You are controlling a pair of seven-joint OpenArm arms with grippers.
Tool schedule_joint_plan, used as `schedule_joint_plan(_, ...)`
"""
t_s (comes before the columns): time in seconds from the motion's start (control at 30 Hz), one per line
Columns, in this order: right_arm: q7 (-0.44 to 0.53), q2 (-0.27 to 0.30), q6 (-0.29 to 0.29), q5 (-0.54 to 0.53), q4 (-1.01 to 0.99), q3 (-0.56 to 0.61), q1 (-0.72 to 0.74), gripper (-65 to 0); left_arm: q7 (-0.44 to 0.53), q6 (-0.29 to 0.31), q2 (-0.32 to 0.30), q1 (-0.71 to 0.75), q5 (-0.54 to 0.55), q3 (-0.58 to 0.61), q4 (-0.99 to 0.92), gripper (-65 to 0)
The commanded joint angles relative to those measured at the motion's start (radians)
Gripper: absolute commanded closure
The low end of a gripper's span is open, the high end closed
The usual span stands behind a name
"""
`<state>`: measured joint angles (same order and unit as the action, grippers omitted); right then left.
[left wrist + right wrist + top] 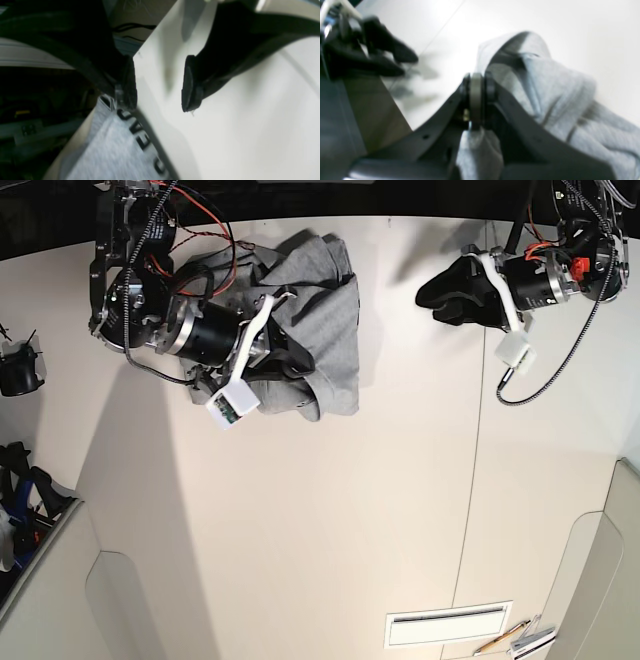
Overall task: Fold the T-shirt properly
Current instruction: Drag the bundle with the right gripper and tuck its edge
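The heather-grey T-shirt (325,300) lies crumpled at the far middle of the white table (300,530). My right gripper (288,366) reaches into its near part, right of centre, and is shut on a fold of it. In the right wrist view the closed fingertips (476,100) pinch grey cloth, and the bunched T-shirt (557,100) hangs to their right. My left gripper (432,292) hovers open to the shirt's right, apart from it, with nothing between its pads (191,85). Grey fabric with black letters (112,150) shows below the left gripper (160,97). It is the shirt.
The table's far edge (400,220) runs just behind both grippers. A seam (478,480) crosses the table on the right. A white slotted panel (448,625) and pencils (505,640) lie at the near right. Cables (545,370) hang off the left arm.
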<state>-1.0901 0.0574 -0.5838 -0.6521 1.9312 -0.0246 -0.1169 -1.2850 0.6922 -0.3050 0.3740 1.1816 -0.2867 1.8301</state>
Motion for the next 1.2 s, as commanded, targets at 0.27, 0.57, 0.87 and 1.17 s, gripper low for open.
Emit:
schedule_joint_plan(0.27,0.021,0.018,-0.008,-0.01,0.019,-0.163,-0.05,0.0,0.061,0.006,-0.011,-0.002,0.034,0.057,0.013,-21.1)
schedule_joint_plan(0.57,0.04,0.064,-0.006,0.005,-0.032,-0.256,-0.069,0.0,0.061,0.006,-0.011,-0.002,0.033,0.057,0.013,-21.2)
schedule_joint_plan(0.87,0.132,0.064,0.005,0.069,-0.219,-0.257,-0.128,-9.6,0.062,0.006,-0.011,-0.003,0.033,0.057,0.013,-21.2)
schedule_joint_plan(1.17,0.148,0.064,0.004,-0.025,-0.242,-0.257,-0.128,-27.0,0.062,0.006,-0.011,-0.006,0.033,0.057,0.013,-21.2)
